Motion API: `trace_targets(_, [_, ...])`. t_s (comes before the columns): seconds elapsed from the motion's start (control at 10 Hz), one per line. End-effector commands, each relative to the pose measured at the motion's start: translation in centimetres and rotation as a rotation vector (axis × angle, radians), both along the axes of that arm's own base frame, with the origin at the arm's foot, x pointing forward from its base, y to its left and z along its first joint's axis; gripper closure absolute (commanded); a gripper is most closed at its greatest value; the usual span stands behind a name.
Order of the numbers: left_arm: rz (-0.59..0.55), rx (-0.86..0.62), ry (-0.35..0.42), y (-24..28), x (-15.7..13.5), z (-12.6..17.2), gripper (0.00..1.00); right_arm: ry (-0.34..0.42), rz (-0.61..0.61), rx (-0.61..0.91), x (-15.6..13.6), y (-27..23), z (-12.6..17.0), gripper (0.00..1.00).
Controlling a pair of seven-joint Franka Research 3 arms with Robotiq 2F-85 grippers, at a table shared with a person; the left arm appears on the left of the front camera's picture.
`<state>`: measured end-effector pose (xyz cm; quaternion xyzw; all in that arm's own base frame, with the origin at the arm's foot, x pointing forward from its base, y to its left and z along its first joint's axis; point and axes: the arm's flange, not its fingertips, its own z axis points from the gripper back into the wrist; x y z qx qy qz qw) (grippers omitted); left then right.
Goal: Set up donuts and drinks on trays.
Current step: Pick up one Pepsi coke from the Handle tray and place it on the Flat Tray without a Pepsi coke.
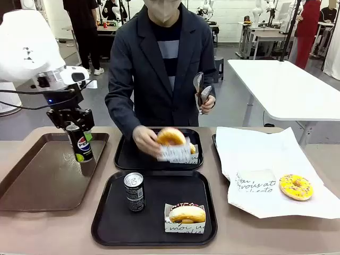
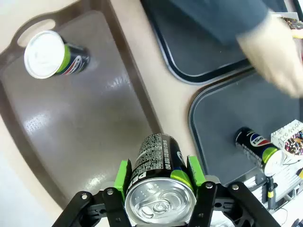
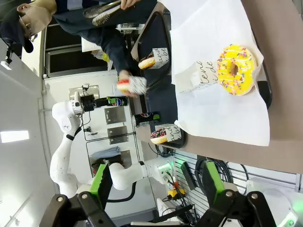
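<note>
My left gripper (image 1: 73, 125) is shut on a black Pepsi can (image 1: 80, 145), upright over the right part of the long brown tray (image 1: 37, 180). In the left wrist view the green pads (image 2: 124, 174) clamp that can (image 2: 158, 182) near its top. The near black tray (image 1: 154, 226) holds a second can (image 1: 134, 191) and a chocolate donut in a white sleeve (image 1: 186, 214). Over the far black tray (image 1: 127, 156) the person's hand holds a golden sleeved donut (image 1: 171, 137). My right gripper (image 3: 156, 178) is open and holds nothing.
A yellow sprinkled donut (image 1: 296, 187) and a white sleeve (image 1: 255, 181) lie on white paper (image 1: 255, 149) at the right. The person's other hand holds metal tongs (image 1: 201, 89). Another can (image 2: 53, 56) rests on the brown tray near its handle cut-out.
</note>
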<state>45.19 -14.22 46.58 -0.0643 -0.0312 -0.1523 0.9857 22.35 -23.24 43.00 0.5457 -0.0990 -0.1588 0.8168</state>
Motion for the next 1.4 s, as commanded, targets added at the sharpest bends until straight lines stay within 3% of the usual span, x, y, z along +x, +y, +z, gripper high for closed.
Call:
trace_targets(0.0, [-0.001, 0.020, -0.005, -0.6, 0.4, 0.6, 0.41, -0.031, -0.007, 0.022, 0.2, 0.1, 0.0, 0.00])
trace_targets(0.2, [-0.104, 0.025, -0.068, 4.6, -5.1, 2.9, 0.41, -0.031, -0.007, 0.022, 0.2, 0.1, 0.0, 0.00])
trace_targets(0.4, [-0.050, 0.001, -0.109, 10.1, -10.1, 3.8, 0.41, -0.031, -0.007, 0.022, 0.2, 0.1, 0.0, 0.00])
trace_targets(0.5, [-0.035, -0.004, -0.111, 10.8, -10.7, 3.7, 0.41, -0.031, -0.007, 0.022, 0.2, 0.1, 0.0, 0.00])
trace_targets(1.1, [-0.069, -0.005, -0.128, 6.0, -7.8, 5.0, 0.41, -0.031, -0.007, 0.022, 0.2, 0.1, 0.0, 0.00])
trace_targets(1.3, [-0.108, 0.034, -0.096, 2.5, -4.6, 4.8, 0.41, -0.031, -0.007, 0.022, 0.2, 0.1, 0.0, 0.00])
